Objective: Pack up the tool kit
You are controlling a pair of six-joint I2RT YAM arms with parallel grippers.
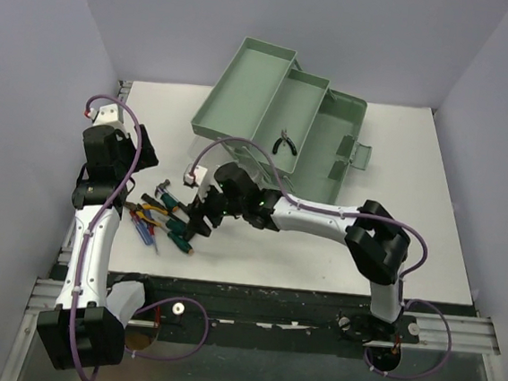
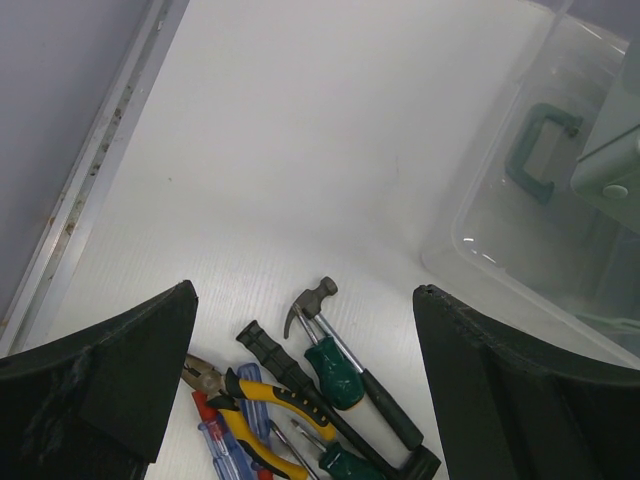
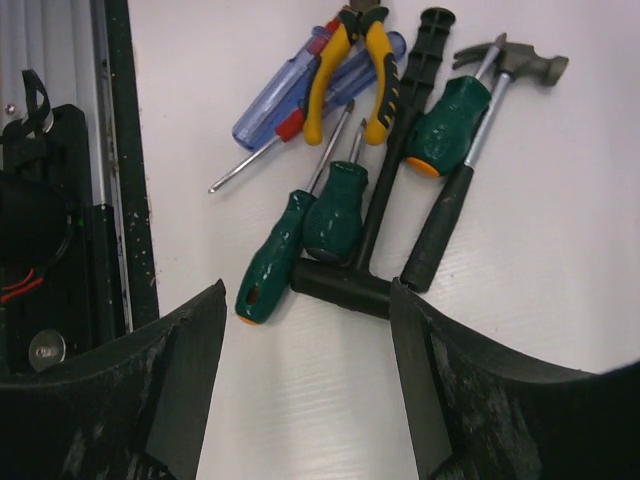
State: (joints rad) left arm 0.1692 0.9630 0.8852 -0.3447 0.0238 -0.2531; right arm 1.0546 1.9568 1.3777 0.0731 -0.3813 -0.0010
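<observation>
The pale green toolbox (image 1: 271, 102) stands open at the back, its tiered trays spread out, with a small pair of pliers (image 1: 285, 141) inside. Its clear lid (image 2: 500, 230) with a green handle (image 2: 540, 150) shows in the left wrist view. Loose tools lie in a pile (image 1: 166, 218) on the table: a small hammer (image 3: 520, 62), yellow-handled pliers (image 3: 350, 60), green-handled screwdrivers (image 3: 270, 265), blue screwdrivers (image 3: 280, 95) and a black mallet. My right gripper (image 3: 307, 290) hangs open just short of the mallet, nothing between its fingers. My left gripper (image 2: 305, 290) is wide open above the hammer (image 2: 312, 298).
The white table (image 1: 410, 251) ends in a black rail (image 3: 125, 180) at the near side. A metal edge strip (image 2: 90, 190) runs along the left wall. Grey walls close in the back and both sides. Purple cables loop off both arms.
</observation>
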